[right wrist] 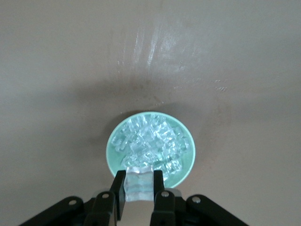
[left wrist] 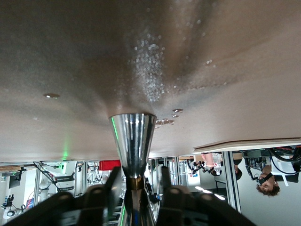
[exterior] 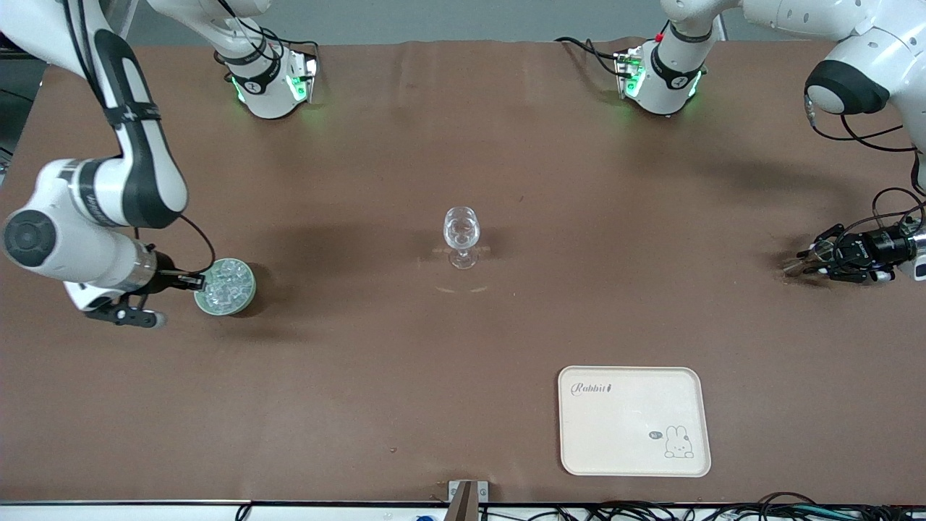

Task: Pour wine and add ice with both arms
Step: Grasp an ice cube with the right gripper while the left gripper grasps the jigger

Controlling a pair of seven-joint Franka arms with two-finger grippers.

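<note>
The right gripper [right wrist: 139,187] is raised well above the green bowl [exterior: 225,287], which stands toward the right arm's end of the table, well apart from the wine glass [exterior: 461,235]. In the right wrist view its fingers [right wrist: 118,188] are drawn in close and pinching a single clear cube of ice [right wrist: 139,183] between them, the pads pressing on both sides of it. That cube is up in the air above the bowl, clear of the heap of ice cubes [right wrist: 153,143] that is filling the bowl.

At the left arm's end of the table, well apart from the wine glass, the left gripper [exterior: 814,262] is lying low and turned sideways, close over the brown tabletop [exterior: 463,145]. In the left wrist view its fingers [left wrist: 112,184] are standing on either side of a shiny flared metal vessel [left wrist: 133,141], at the narrow part below the flare where a gold band is showing. They are close beside that neck, and I cannot tell whether they are actually pressing on it or just bracketing it. The vessel's wide mouth is pointing away from the gripper, toward the tabletop.

The wine glass itself is standing upright in the middle of the table, clear, with nothing touching it. The cream tray [exterior: 633,421] with the rabbit drawing is lying nearer to the front camera than the glass, shifted toward the left arm's end.
</note>
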